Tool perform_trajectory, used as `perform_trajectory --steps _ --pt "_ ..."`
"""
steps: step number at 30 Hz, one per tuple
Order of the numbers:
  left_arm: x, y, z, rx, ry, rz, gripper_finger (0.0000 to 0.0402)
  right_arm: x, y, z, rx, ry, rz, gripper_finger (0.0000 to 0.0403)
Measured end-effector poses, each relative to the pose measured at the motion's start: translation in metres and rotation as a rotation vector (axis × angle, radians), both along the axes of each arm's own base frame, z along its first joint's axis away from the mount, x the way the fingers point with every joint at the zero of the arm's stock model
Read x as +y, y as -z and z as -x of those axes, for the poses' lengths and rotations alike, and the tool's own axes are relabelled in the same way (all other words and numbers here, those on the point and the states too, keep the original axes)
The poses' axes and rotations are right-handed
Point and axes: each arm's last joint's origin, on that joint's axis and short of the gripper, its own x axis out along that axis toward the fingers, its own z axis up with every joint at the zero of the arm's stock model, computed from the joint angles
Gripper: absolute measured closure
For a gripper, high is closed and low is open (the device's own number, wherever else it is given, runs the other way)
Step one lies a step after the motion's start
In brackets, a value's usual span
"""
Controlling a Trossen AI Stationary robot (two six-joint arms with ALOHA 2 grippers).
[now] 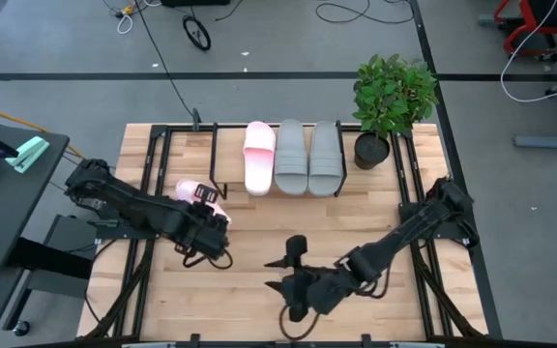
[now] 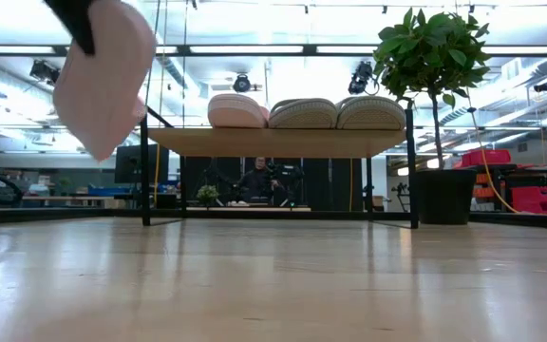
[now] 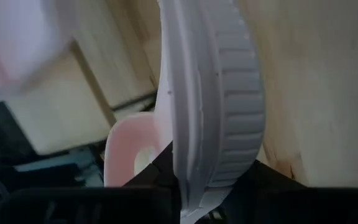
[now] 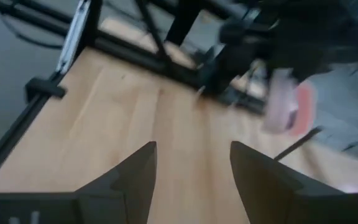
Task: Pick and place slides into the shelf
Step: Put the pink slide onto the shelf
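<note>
One pale pink slide is up in the air in my left gripper, left of the shelf; the low view shows this slide hanging high above the tabletop. The shelf stands at the table's far middle. On its board lie three slides side by side: a pink one and two grey ones. My right gripper hovers open over the near middle of the table, touching nothing. My left gripper pinches the pink slide by its sole, near one end, between the two fingers. The ribbed sole edge runs away from the fingers. The slide is lifted clear of the table and hangs tilted below the gripper.
A potted plant stands on the table right of the shelf, its black pot next to the shelf's right leg. Bare wood lies between the two grippers and in front of the shelf. A person sits far behind the table.
</note>
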Motion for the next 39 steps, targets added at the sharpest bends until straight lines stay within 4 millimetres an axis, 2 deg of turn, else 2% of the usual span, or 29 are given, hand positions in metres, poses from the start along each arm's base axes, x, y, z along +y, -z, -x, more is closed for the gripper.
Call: perform_trajectory --steps 6,11,19,23,32,39 --pt "-0.012 -0.02 0.002 -0.128 0.04 -0.061 0.032 -0.016 -0.032 0.001 -0.114 -0.002 0.06 0.0191" --pt "-0.017 -0.023 0.004 -0.16 0.049 -0.078 0.0324 -0.039 -0.042 -0.005 -0.122 -0.019 0.039 0.0185" --pt "-0.022 -0.024 0.007 -0.18 0.124 -0.166 0.0324 -0.063 -0.045 -0.018 -0.128 -0.068 -0.008 0.0181" --pt "-0.021 -0.024 0.006 -0.183 0.124 -0.172 0.0322 -0.071 -0.045 -0.022 -0.13 -0.091 0.024 0.018" --pt "-0.026 -0.022 0.009 -0.152 0.044 -0.015 0.0324 -0.074 -0.046 -0.024 -0.136 -0.1 0.032 0.0181" --pt "-0.038 -0.021 0.016 -0.129 0.041 0.069 0.0323 -0.074 -0.046 -0.024 -0.137 -0.099 0.026 0.0181"
